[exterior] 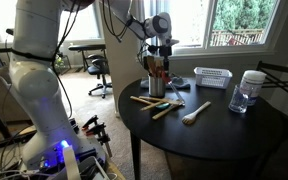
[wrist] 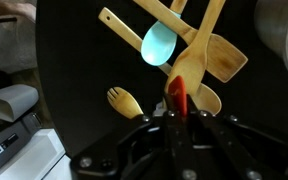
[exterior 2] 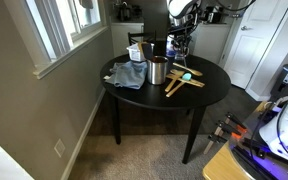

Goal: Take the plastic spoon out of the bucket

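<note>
**Desk:** What did the wrist view show?

**Photographer:** The gripper point(wrist: 176, 112) was clamped on a red spoon point(wrist: 176, 96), jaws closed tight on its handle. The spoon ran straight away from the jaws toward the black table point(wrist: 74, 60), so foreshortened that its bowl could not be made out. Below it lay a turquoise spoon point(wrist: 158, 45) and several wooden utensils point(wrist: 212, 58).

**Desk:** And from outside?

**Photographer:** In an exterior view the gripper point(exterior: 159, 50) hung in line above the bucket point(exterior: 156, 87), with something reddish standing upright between them. In an exterior view from another angle, the gripper point(exterior 2: 180, 48) sat higher than the bucket point(exterior 2: 157, 71) and a little to its side, over the turquoise spoon point(exterior 2: 184, 74).

**Desk:** So was the spoon out?

**Photographer:** It looked lifted, held near the bucket with its long axis roughly vertical. Its lower end had cleared the rim. Any coming move likely depended on that. The spoon hung below the jaws, so it was ready to be let go over the table.

**Desk:** Any brands or lettering?

**Photographer:** None could be read in any view.
</note>
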Available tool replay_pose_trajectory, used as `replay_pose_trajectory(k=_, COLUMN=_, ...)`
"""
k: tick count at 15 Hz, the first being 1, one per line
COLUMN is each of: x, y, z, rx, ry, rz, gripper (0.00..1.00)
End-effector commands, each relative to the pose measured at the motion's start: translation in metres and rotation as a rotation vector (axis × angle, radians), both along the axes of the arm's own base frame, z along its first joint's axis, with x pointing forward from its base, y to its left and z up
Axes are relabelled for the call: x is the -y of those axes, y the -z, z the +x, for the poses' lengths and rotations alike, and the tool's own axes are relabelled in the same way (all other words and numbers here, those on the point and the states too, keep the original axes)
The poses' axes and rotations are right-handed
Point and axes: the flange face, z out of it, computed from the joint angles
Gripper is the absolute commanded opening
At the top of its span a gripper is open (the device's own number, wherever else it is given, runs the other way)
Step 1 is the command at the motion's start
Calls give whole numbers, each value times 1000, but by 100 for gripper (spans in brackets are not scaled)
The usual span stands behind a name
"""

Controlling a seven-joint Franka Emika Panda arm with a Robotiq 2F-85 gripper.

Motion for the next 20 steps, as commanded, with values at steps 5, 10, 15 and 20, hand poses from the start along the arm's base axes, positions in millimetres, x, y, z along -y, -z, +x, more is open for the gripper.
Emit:
replay_pose_trajectory(k=5, x=22, y=77, z=7, rx=-133, ry=1, rz=-18, gripper=42)
replay_pose_trajectory(k=10, x=24, y=79, z=12, rx=-132, ry=-1, rz=-12, gripper=73)
replay_pose_trajectory(k=15, x=18, y=57, z=17, rx=-108, ry=-48, rz=5, gripper=99)
replay_pose_trajectory(k=20, x=13, y=28, z=21, rx=-72, ry=-90, rz=18, gripper=100)
